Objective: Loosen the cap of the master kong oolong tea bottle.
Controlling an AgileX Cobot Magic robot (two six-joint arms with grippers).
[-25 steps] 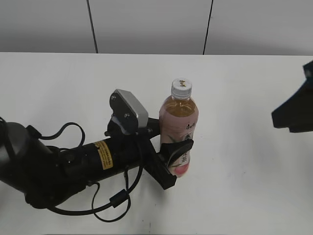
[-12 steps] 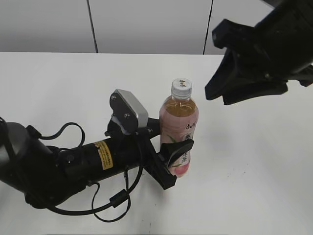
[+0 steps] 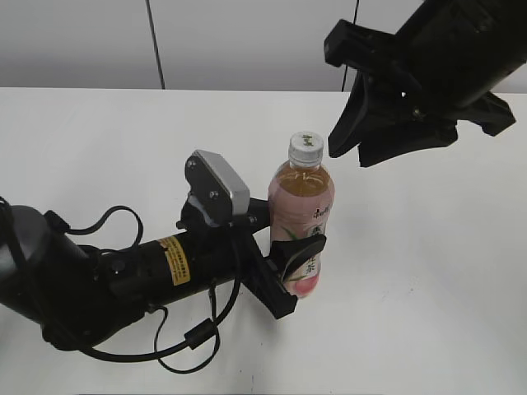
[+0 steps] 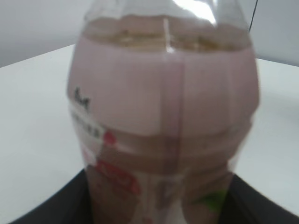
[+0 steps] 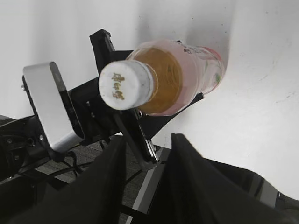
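— White table, grey panelled wall behind. Where's the master kong oolong tea bottle?

— Upright near the middle, with the left gripper clamped around its lower label.

— And the right gripper?

— Hanging above and just right of the cap, not touching, its jaws partly parted and empty.

— Risks?

— If it descends off-centre, a finger could strike the cap's edge and tilt the bottle. A loose hold below would probably let the bottle spin with the cap.

The bottle stands on the worktop, left claw around it, right claw above-right of its cap.
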